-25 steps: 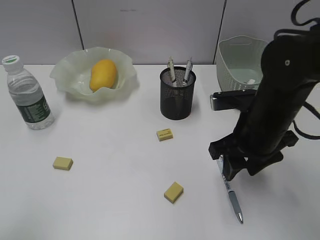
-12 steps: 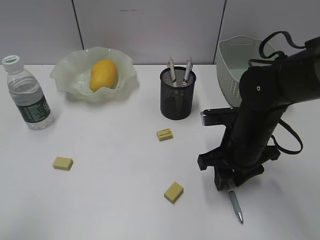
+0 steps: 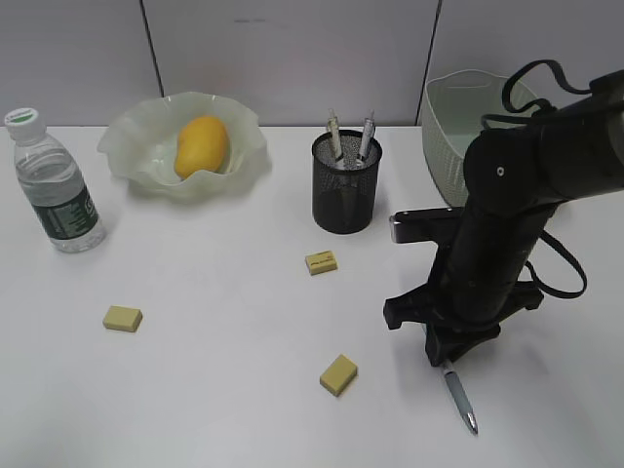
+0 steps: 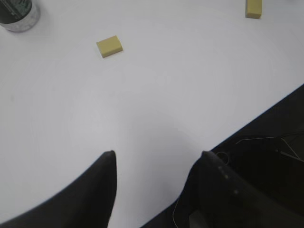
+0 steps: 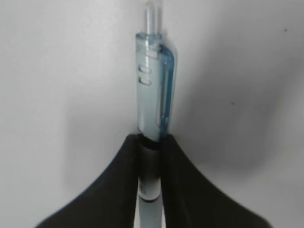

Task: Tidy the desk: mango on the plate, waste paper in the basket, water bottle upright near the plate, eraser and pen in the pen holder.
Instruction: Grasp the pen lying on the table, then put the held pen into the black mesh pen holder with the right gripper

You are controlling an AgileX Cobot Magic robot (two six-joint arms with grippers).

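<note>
nearest me, my right gripper (image 3: 447,359) is down on the tabletop (image 3: 224,409) with its fingers (image 5: 121,185) pressed against both sides of the pen (image 3: 457,395), clamped on its barrel; in the right wrist view the clear blue clip end sticks out past the fingertips, and in the exterior view the pen's other end lies on the tabletop, pointing toward me. my left gripper (image 4: 156,164) hovers over bare tabletop at the near edge, jaws apart with nothing between them. just left of the right arm sits one eraser (image 3: 338,374), a small yellow block lying flat. a second eraser (image 3: 123,318) lies further left, well apart from the first, and a third eraser (image 3: 321,261) rests a little beyond, just in front of the pen holder (image 3: 345,185). the pen holder stands upright mid-table with two pens poking out of it. at the far left the bottle (image 3: 54,185) stands upright, cap on, near the plate (image 3: 136,136) but not touching it. the mango (image 3: 201,145) lies in the plate at the back. the basket (image 3: 458,127) sits at the back right, partly behind my right arm; i can't make out what's inside it.
</note>
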